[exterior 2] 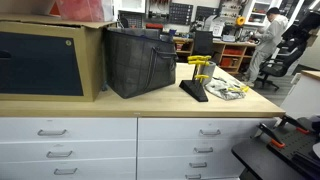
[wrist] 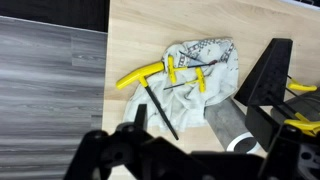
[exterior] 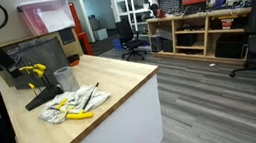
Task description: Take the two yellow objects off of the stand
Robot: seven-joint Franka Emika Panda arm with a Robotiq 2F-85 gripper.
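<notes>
My claw spread wide, gripping nothing, over the wooden counter. I see the yellow-handled tools on the dark slanted stand, just beside the metal cup. A cloth with longer tools lies near.

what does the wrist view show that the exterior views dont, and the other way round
Wrist only: the open end effector up close, and the black shaft of the yellow T-handle tool. Exterior only: chairs, drawers, a dark bag, a person. Shared: stand, yellow objects on it, cloth.
</notes>
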